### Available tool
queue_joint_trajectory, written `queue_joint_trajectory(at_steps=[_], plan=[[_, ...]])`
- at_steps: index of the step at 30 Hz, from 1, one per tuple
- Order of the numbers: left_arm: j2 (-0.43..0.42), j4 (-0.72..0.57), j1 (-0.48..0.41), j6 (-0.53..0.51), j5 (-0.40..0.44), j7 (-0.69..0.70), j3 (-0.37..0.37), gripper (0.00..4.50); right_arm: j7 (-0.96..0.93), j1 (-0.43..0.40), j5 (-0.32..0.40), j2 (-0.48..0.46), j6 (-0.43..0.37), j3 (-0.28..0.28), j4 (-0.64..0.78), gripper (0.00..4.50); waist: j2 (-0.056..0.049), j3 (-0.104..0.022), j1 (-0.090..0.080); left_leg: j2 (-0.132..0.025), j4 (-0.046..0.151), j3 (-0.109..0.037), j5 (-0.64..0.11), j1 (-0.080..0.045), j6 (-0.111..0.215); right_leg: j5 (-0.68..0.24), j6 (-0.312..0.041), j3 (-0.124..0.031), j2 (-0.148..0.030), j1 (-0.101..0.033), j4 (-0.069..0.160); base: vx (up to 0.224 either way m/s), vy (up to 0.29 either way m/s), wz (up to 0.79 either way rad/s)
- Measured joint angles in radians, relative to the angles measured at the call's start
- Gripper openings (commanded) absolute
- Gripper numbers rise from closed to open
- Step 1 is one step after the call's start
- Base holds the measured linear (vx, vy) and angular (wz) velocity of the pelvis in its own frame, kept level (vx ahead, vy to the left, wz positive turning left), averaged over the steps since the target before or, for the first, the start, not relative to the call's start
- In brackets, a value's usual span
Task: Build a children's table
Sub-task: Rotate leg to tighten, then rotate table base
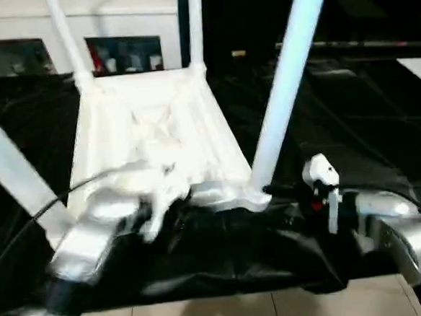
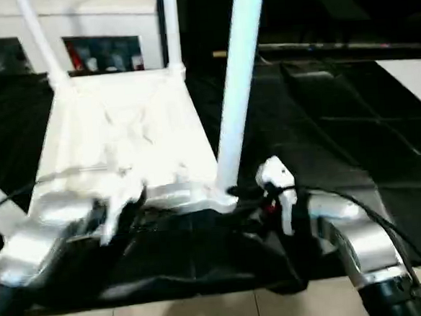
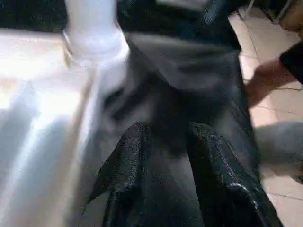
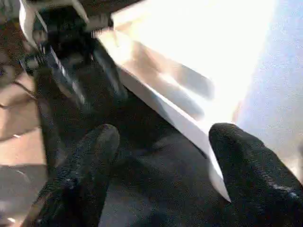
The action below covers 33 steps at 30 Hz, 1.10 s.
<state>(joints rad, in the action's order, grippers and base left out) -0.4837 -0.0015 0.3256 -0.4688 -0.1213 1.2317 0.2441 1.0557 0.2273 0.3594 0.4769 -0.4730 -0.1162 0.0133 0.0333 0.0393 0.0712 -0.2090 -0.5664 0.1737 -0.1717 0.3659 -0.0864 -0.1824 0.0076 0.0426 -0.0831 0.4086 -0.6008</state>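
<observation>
Upside down on the black-draped table (image 1: 381,124): the children's table (image 1: 151,140), four legs (image 1: 288,80) upright, tops cut off. Just beyond its near edge, two grippers: left gripper (image 3: 168,142) parted narrowly, holding nothing; right gripper (image 4: 163,142) spread wide, empty. Blurred left forearm (image 1: 93,238).

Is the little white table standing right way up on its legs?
No, the children's table lies upside down on the black cloth, legs pointing up.

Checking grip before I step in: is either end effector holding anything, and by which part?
Nothing is held: both the left end effector and right end effector are open beside the children's table.
</observation>
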Motion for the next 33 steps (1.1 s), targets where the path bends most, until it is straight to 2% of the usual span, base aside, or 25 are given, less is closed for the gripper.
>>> queue_joint_trajectory(at_steps=[2, 3, 4, 7, 8, 9, 12, 14, 16, 18, 21, 28, 31, 33], plan=[[-0.014, -0.046, -0.022, -0.037, -0.003, -0.013, -0.004, 2.01, 0.0, 0.003, 0.008, -0.02, -0.009, -0.02, 0.02, 2.86, 0.001, 0.0, 0.001, 0.0, -0.001, 0.0, 0.0, 0.0, 0.0, 0.0, 0.0, 0.0, 0.0, 0.0, 0.0, 0.0, 0.0, 0.0], [-0.024, -0.075, -0.035, -0.057, -0.003, -0.027, -0.012, 2.01, -0.005, 0.008, 0.012, -0.04, -0.009, -0.028, 0.021, 2.86, 0.002, 0.0, -0.001, 0.0, -0.001, 0.0, 0.0, 0.0, 0.0, 0.0, 0.0, 0.0, 0.0, -0.001, -0.001, 0.0, 0.0, 0.0], [-0.029, -0.09, -0.041, -0.067, -0.003, -0.035, -0.017, 2.24, -0.01, 0.01, 0.014, -0.053, -0.008, -0.035, 0.021, 2.67, 0.002, 0.0, -0.002, 0.0, -0.001, 0.0, 0.0, 0.0, 0.0, 0.0, 0.0, -0.001, 0.0, -0.001, -0.001, 0.0, 0.0, 0.0], [-0.055, -0.119, -0.066, -0.107, -0.007, -0.053, -0.039, 2.36, -0.073, 0.032, -0.003, -0.123, 0.011, -0.048, -0.02, 2.5, 0.002, 0.0, -0.01, 0.0, -0.002, 0.0, 0.0, 0.0, -0.001, 0.0, 0.0, -0.001, 0.0, -0.001, -0.002, 0.0, 0.0, 0.0], [-0.062, -0.137, -0.079, -0.121, -0.013, -0.058, -0.044, 2.36, -0.103, 0.044, -0.018, -0.147, 0.023, -0.049, -0.045, 2.5, 0.002, 0.0, -0.012, 0.0, -0.003, 0.0, 0.0, 0.0, -0.001, 0.0, 0.0, -0.001, 0.0, 0.0, -0.003, 0.0, 0.0, 0.0], [-0.072, -0.159, -0.095, -0.14, -0.022, -0.061, -0.049, 2.53, -0.167, 0.067, -0.049, -0.191, 0.05, -0.048, -0.102, 2.26, 0.005, 0.0, -0.016, 0.0, -0.003, 0.0, 0.001, -0.001, -0.001, 0.0, 0.0, -0.002, 0.0, 0.0, -0.004, 0.0, 0.0, 0.0], [-0.074, -0.19, -0.117, -0.163, -0.037, -0.074, -0.05, 2.75, -0.285, 0.097, -0.104, -0.255, 0.093, -0.051, -0.197, 2.11, 0.007, 0.002, -0.017, 0.0, -0.004, 0.0, 0.001, 0.0, -0.002, 0.0, 0.0, -0.002, 0.0, 0.001, -0.006, 0.0, 0.0, 0.0], [-0.077, -0.2, -0.127, -0.175, -0.042, -0.085, -0.053, 2.84, -0.331, 0.108, -0.122, -0.265, 0.097, -0.051, -0.227, 1.84, 0.009, 0.002, -0.012, 0.0, -0.004, -0.001, 0.002, 0.0, -0.003, 0.0, 0.0, -0.002, 0.0, 0.001, -0.006, 0.0, 0.0, 0.0], [-0.077, -0.213, -0.132, -0.19, -0.053, -0.09, -0.059, 3.13, -0.39, 0.134, -0.139, -0.277, 0.114, -0.044, -0.264, 1.71, 0.012, 0.004, -0.012, 0.0, -0.004, -0.001, 0.003, 0.0, -0.005, 0.0, 0.0, -0.002, 0.0, 0.001, -0.008, 0.0, 0.0, 0.0], [-0.076, -0.225, -0.138, -0.196, -0.072, -0.091, -0.067, 3.18, -0.449, 0.168, -0.162, -0.287, 0.14, -0.037, -0.308, 1.53, 0.015, 0.006, -0.014, 0.0, -0.004, -0.001, 0.004, -0.001, -0.006, 0.0, 0.0, -0.003, 0.0, 0.001, -0.009, 0.0, 0.0, 0.0], [-0.076, -0.241, -0.153, -0.2, -0.082, -0.105, -0.072, 3.63, -0.521, 0.215, -0.19, -0.304, 0.177, -0.007, -0.379, 1.19, 0.016, 0.006, -0.017, 0.0, -0.005, -0.001, 0.004, -0.001, -0.006, 0.0, 0.0, -0.003, 0.001, 0.001, -0.01, 0.0, 0.0, 0.0], [-0.08, -0.27, -0.222, -0.213, -0.122, -0.122, -0.091, 4.08, -0.67, 0.303, -0.236, -0.32, 0.246, 0.032, -0.545, 0.72, 0.019, 0.006, -0.015, 0.0, -0.005, -0.002, 0.004, 0.0, -0.007, 0.0, 0.0, -0.003, 0.004, 0.001, -0.01, 0.0, 0.0, 0.0], [-0.089, -0.29, -0.241, -0.231, -0.148, -0.122, -0.101, 4.46, -0.7, 0.335, -0.245, -0.323, 0.271, 0.032, -0.606, 0.35, 0.019, 0.006, -0.018, 0.0, -0.006, -0.002, 0.004, -0.001, -0.007, 0.0, 0.0, -0.003, 0.005, 0.001, -0.011, 0.0, 0.0, 0.0], [-0.09, -0.293, -0.249, -0.241, -0.17, -0.117, -0.117, 4.46, -0.71, 0.351, -0.25, -0.325, 0.281, 0.032, -0.636, 0.35, 0.019, 0.006, -0.019, 0.0, -0.007, -0.002, 0.004, -0.001, -0.007, 0.0, 0.0, -0.003, 0.005, 0.001, -0.012, 0.0, 0.0, 0.0]])
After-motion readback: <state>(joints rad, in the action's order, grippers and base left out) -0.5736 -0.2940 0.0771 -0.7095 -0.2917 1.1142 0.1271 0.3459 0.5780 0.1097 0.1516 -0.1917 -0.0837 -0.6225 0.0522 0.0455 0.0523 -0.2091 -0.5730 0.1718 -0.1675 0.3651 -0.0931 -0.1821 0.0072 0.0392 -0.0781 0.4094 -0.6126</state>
